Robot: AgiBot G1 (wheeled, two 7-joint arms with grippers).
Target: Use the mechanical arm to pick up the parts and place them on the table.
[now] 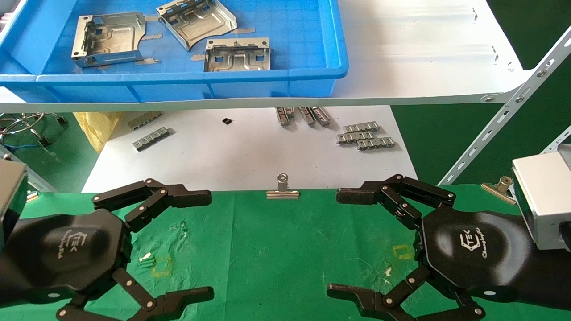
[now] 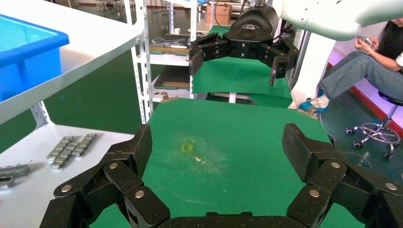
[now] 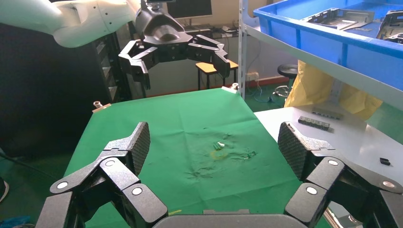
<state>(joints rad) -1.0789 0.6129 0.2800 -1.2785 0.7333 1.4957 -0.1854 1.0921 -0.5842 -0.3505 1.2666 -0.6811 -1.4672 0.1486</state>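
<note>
Currently: nothing is picked up; both arms sit high over the table point(image 1: 267, 249).
Left gripper point(image 1: 209, 243): over the table's left edge, fingers spread wide, grasping nothing.
Right gripper point(image 1: 334, 243): over the right edge, likewise splayed and empty, facing the left one across the bare middle of the cloth.
Parts: three silvery stamped plates in the blue tray point(image 1: 339, 49) on the white shelf point(image 1: 424, 53) beyond the table's far edge; one point(image 1: 109, 39) near the tray's left wall, one point(image 1: 196, 20) tilted toward the tray's far side, one point(image 1: 237, 54) close to the tray's near wall.
Not parts: small ridged strips point(image 1: 366, 135) on the white sheet point(image 1: 232, 156) below the shelf (leave them).
Step in hand: probably the first reach up to the tray.
Doing it well: rise clear of the shelf edge and the tray's near wall before moving in; take the near-wall plate first, descend squarely, and close across opposite folded rims so the thin sheet does not skid or twist.
Placement: on the cloth's open middle, away from the binder clip point(image 1: 282, 189) on the far edge.
</note>
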